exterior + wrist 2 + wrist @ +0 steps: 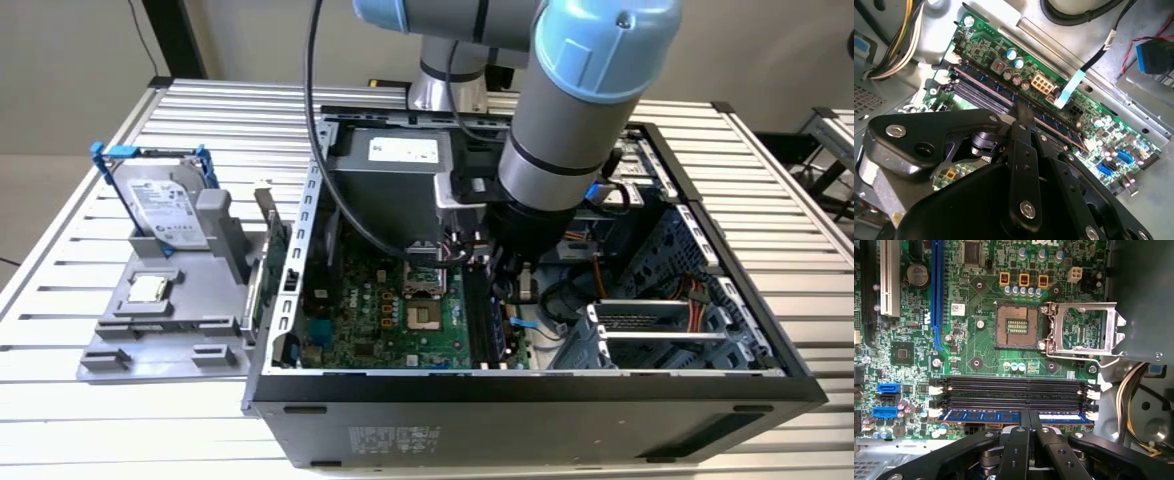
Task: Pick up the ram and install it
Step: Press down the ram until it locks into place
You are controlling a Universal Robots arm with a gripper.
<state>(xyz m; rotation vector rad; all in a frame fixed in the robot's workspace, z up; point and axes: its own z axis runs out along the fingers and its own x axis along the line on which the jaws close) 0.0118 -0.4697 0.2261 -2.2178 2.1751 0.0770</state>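
2 fingers [1021, 440] of the gripper [1029, 412] lie closed against each other with hardly a line of gap between them. They hold nothing between them. Their joined tips come down on the top edge of the ram [984, 416], roughly at the middle of its length. The ram is the thin bluish stick standing on edge in the black slot at the outer side of the slot bank [1014, 390], the side away from the CPU socket [1016, 330]. The empty slots lie between it and the socket, and its long axis runs parallel to them. In the exterior view this bank sits on the motherboard [387, 320] just to the exterior view's right of the socket. It runs from the near wall of the open computer case [534, 385] toward the far one, and the arm reaches straight down over it. The relation that matters here is that the ram lies directly beneath the fingertips, not to either side of them. The line along which the fingers would part runs along the stick's length and not across its thin faces, so this pose looks like one for pushing down and not for pinching. In the second wrist view the closed tips meet the same long edge. The stick looks level along the slot, but I cannot tell whether the white latches [935, 412] at its ends have fully closed. By my reading the ram is already in its slot and is being seated. The 1 silver hard drive [160, 205] stands untouched on its grey holder, well to the exterior view's left of the case.
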